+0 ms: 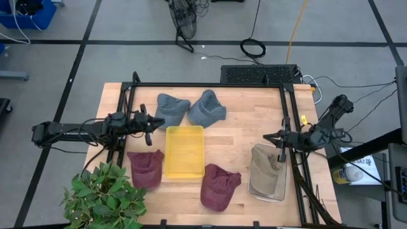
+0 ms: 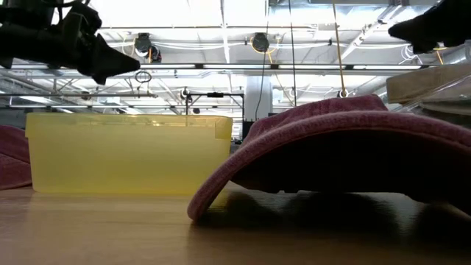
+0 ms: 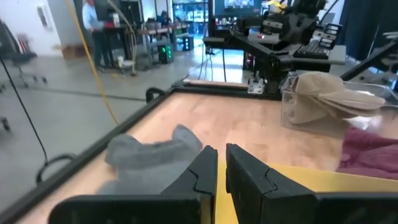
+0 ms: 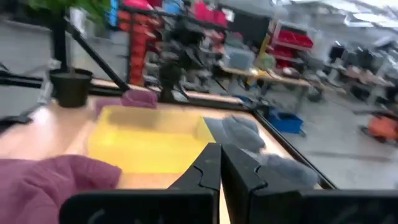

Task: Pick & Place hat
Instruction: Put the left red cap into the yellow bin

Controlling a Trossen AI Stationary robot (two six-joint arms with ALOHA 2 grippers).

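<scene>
hidden: tan hat (image 1: 266, 160) partly inside clear bin (image 1: 280, 188) | plant (image 1: 102, 198) cropped

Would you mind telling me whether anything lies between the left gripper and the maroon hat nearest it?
Nothing visible does. The left gripper hovers beside the yellow tray, and the maroon hat lies on bare table beside that tray, uncovered.

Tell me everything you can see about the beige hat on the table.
The beige hat is a soft cloth cap with a curved brim. It lies inside a clear plastic bin at the table's right side, crumpled against the bin's far end and rising above its rim. It touches only the bin. The right gripper hovers above it, fingers shut and holding nothing.
</scene>
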